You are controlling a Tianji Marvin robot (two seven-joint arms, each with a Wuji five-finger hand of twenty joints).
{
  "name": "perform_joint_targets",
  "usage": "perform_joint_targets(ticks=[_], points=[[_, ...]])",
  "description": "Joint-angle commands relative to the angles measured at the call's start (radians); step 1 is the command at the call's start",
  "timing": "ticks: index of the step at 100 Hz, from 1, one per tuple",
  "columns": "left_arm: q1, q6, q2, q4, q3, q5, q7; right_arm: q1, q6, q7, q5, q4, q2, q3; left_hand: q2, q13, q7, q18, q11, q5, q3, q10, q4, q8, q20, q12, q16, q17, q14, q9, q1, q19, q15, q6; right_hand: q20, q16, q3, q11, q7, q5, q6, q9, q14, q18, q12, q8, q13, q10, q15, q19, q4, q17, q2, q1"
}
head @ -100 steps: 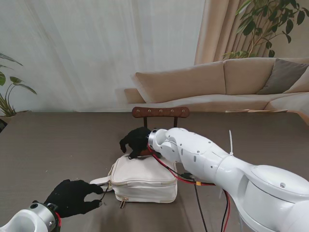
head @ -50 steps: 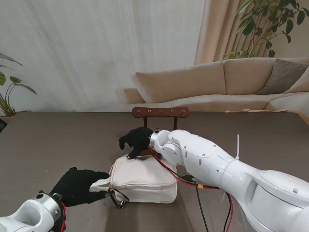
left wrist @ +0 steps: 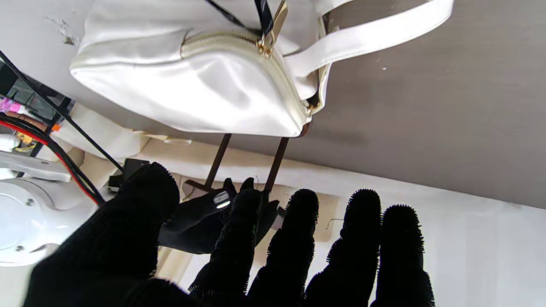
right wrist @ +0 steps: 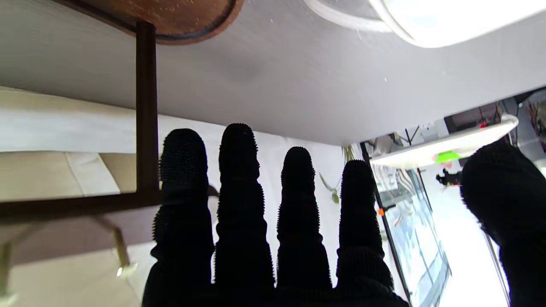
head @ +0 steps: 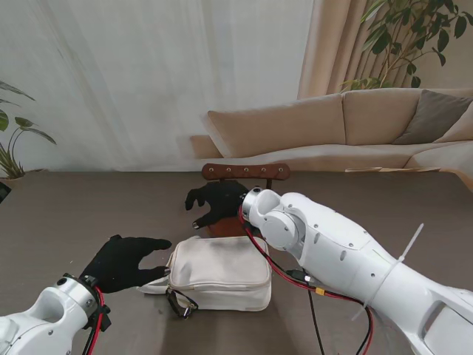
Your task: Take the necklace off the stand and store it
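Cream leather pouch (head: 218,272) with gold zipper lies on the worktop (head: 89,214). Left hand (head: 122,262) spread beside it, holding nothing. Right hand (head: 214,203) spread at the brown wooden stand (head: 246,172) behind the pouch; necklace not discernible.

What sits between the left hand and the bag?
Only the bag's white strap on bare table, lying just beside the open left hand. The stand view shows it.

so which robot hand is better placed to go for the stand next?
Right. The right robot hand hangs open beside the wooden stand, fingers spread by its post. The left robot hand is open too, but sits nearer to me, left of the white bag. No necklace is visible.
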Motion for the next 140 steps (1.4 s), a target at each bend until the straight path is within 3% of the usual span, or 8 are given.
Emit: perform_joint_targets(ticks=[1, 31, 56, 86, 103, 114, 121, 140], points=[[-0.016, -0.011, -0.007, 0.015, -0.001, -0.017, -0.011, -0.039, 0.002, 0.014, -0.011, -0.047, 0.028, 0.025, -0.008, -0.030, -0.001, -0.013, -0.010, 0.001, -0.021, -0.012, -0.005, -0.005, -0.020, -0.017, -0.010, -0.023, 0.002, -0.028, -0.002, -0.039, -0.017, -0.014, -0.019, -0.006, -0.040, 0.002, 0.003, 0.013, -0.016, -0.022, 0.011, 0.025, -0.008, 0.005, -0.022, 0.016, -0.009, -0.018, 0.025, -0.235, 0.023, -0.017], [-0.076, -0.053, -0.018, 0.077, 0.015, -0.070, 0.074, -0.260, -0.003, 0.058, -0.048, -0.251, 0.098, 0.277, -0.039, -0.056, 0.004, -0.014, -0.015, 0.010, -0.014, -0.019, -0.006, 0.002, -0.025, -0.024, -0.027, -0.037, -0.007, -0.038, 0.003, -0.092, -0.026, -0.009, -0.012, -0.011, -0.008, 0.011, 0.027, 0.114, -0.037, 0.006, 0.009, 0.030, 0.006, 0.079, -0.033, 0.013, -0.014, -0.027, 0.032, -0.247, 0.001, -0.005], [-0.136, -0.088, -0.029, 0.137, 0.052, -0.126, 0.144, -0.479, -0.029, 0.065, -0.065, -0.398, 0.126, 0.500, -0.049, -0.084, -0.006, -0.019, -0.025, -0.003, -0.021, -0.025, -0.008, 0.007, -0.023, -0.042, -0.112, -0.043, -0.015, -0.063, -0.001, -0.174, -0.047, 0.000, -0.006, -0.011, 0.026, -0.002, 0.004, 0.140, -0.044, 0.014, 0.016, 0.034, 0.011, 0.100, -0.043, 0.018, -0.021, -0.037, 0.039, -0.260, -0.022, 0.009], [-0.182, -0.106, -0.045, 0.213, 0.108, -0.186, 0.227, -0.694, -0.048, 0.030, -0.058, -0.468, 0.131, 0.707, -0.068, -0.121, -0.016, -0.021, -0.042, -0.015, -0.026, -0.032, -0.008, 0.006, -0.028, -0.072, -0.251, -0.036, -0.008, -0.102, 0.008, -0.297, -0.066, 0.003, 0.000, -0.021, 0.003, -0.041, -0.063, 0.167, -0.049, 0.026, 0.012, 0.038, 0.008, 0.109, -0.076, 0.013, -0.057, -0.071, 0.045, -0.294, -0.012, 0.021], [-0.188, -0.114, -0.048, 0.222, 0.113, -0.196, 0.245, -0.778, -0.038, -0.025, -0.044, -0.470, 0.122, 0.786, -0.073, -0.118, -0.015, -0.017, -0.039, -0.013, -0.023, -0.036, -0.008, 0.006, -0.026, -0.074, -0.269, -0.026, -0.004, -0.101, 0.012, -0.327, -0.061, 0.005, -0.005, -0.036, -0.003, -0.066, -0.093, 0.167, -0.046, 0.029, 0.006, 0.041, 0.004, 0.109, -0.095, 0.012, -0.087, -0.109, 0.049, -0.315, -0.016, 0.036], [-0.186, -0.115, -0.050, 0.222, 0.115, -0.200, 0.251, -0.806, -0.026, -0.090, -0.044, -0.463, 0.110, 0.810, -0.072, -0.118, -0.015, -0.013, -0.038, -0.011, -0.023, -0.036, -0.008, 0.006, -0.024, -0.075, -0.273, -0.016, -0.002, -0.099, 0.013, -0.349, -0.058, 0.005, -0.004, -0.040, 0.008, -0.077, -0.108, 0.192, -0.038, 0.048, 0.016, 0.055, 0.002, 0.105, -0.090, 0.019, -0.093, -0.121, 0.050, -0.312, -0.045, 0.052], [-0.183, -0.115, -0.051, 0.221, 0.117, -0.201, 0.257, -0.816, -0.029, -0.067, -0.039, -0.473, 0.113, 0.832, -0.071, -0.116, -0.013, -0.009, -0.037, -0.007, -0.023, -0.036, -0.008, 0.007, -0.021, -0.075, -0.274, -0.009, -0.001, -0.096, 0.012, -0.361, -0.055, 0.006, -0.002, -0.044, 0.001, -0.088, -0.127, 0.167, -0.037, 0.023, 0.003, 0.039, 0.004, 0.104, -0.109, 0.015, -0.106, -0.137, 0.050, -0.330, -0.015, 0.044], [-0.183, -0.112, -0.051, 0.220, 0.122, -0.202, 0.260, -0.832, -0.025, -0.091, -0.034, -0.489, 0.108, 0.846, -0.068, -0.117, -0.014, -0.005, -0.038, -0.007, -0.023, -0.032, -0.008, 0.006, -0.013, -0.076, -0.275, 0.006, 0.002, -0.096, 0.013, -0.396, -0.054, 0.008, 0.004, -0.043, 0.004, -0.083, -0.125, 0.182, -0.038, 0.041, 0.011, 0.048, 0.007, 0.109, -0.102, 0.018, -0.102, -0.137, 0.052, -0.323, -0.030, 0.048]])
